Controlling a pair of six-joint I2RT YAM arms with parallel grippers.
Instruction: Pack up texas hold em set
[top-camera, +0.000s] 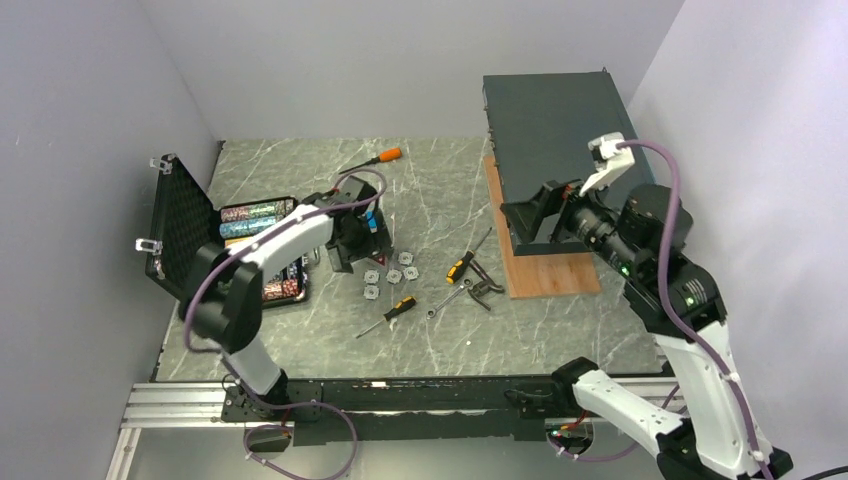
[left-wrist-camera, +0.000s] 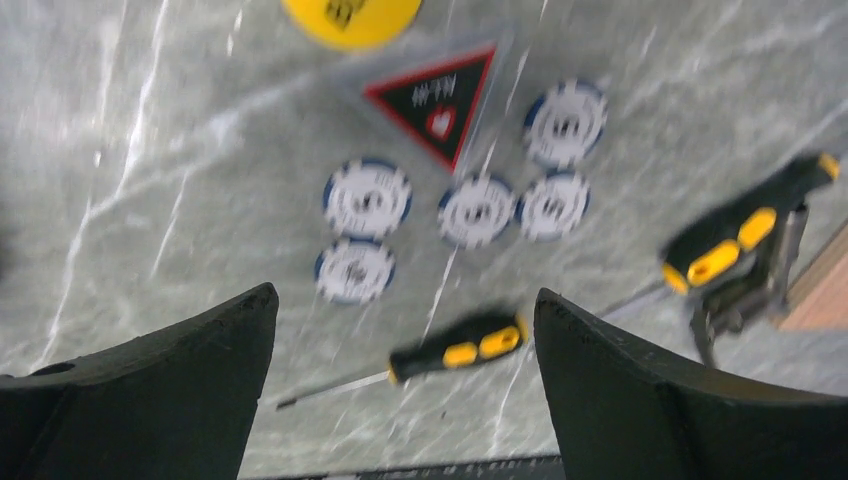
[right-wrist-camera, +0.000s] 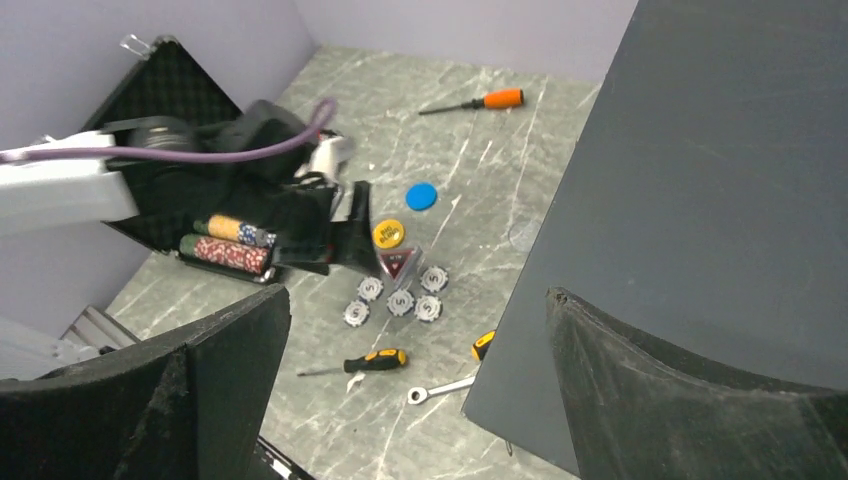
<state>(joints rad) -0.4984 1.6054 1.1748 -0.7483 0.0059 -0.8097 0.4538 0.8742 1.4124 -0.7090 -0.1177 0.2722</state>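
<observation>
Black case (top-camera: 183, 222) sits open on the table (top-camera: 560, 340), far left, rows of chips (top-camera: 250, 218) inside. Five white chips (left-wrist-camera: 477, 210), a yellow disc (left-wrist-camera: 350, 15) and a blue disc (right-wrist-camera: 421, 195) lie loose just right of it, by the left gripper (left-wrist-camera: 405, 300), jaws spread wide and empty. Right gripper (right-wrist-camera: 417, 295), likewise spread and empty, hovers beside the large dark box (right-wrist-camera: 720, 200).

left hand (top-camera: 352, 245) near loose chips (top-camera: 391, 274) | case (top-camera: 186, 225) open | right hand (top-camera: 535, 215) by dark box (top-camera: 555, 115)
</observation>
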